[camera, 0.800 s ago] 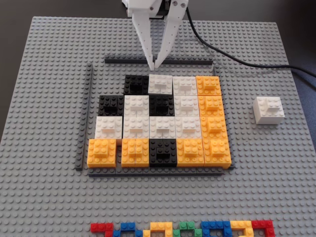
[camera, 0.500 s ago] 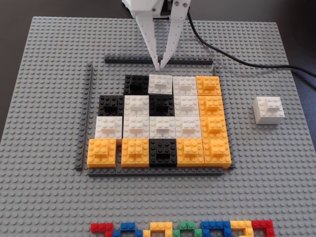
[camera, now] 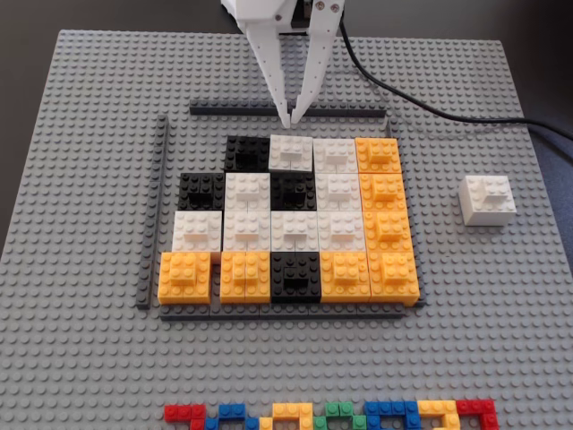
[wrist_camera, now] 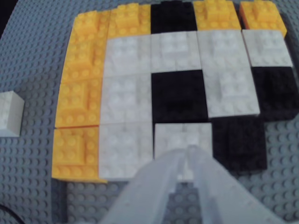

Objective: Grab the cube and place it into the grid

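Note:
The cube (camera: 488,200), a white studded block with a small raised brick on top, sits alone on the baseplate right of the grid; the wrist view shows the cube (wrist_camera: 9,114) at its left edge. The grid (camera: 251,228) of white, black and orange blocks lies mid-plate, and the grid (wrist_camera: 126,100) fills most of the wrist view. My gripper (camera: 291,121) hangs over the grid's far edge, above the dark strip, far from the cube. In the wrist view the gripper (wrist_camera: 187,150) has its tips together, shut with nothing held.
The grey studded baseplate (camera: 81,358) covers the table. Dark-grey strips (camera: 163,179) frame the grid at the left, far and near sides. A row of small multicoloured bricks (camera: 331,414) lies at the near edge. A black cable (camera: 430,109) runs off to the right.
The gripper shifted slightly to the right along the far strip, then stayed still. The cube and the grid blocks have not moved.

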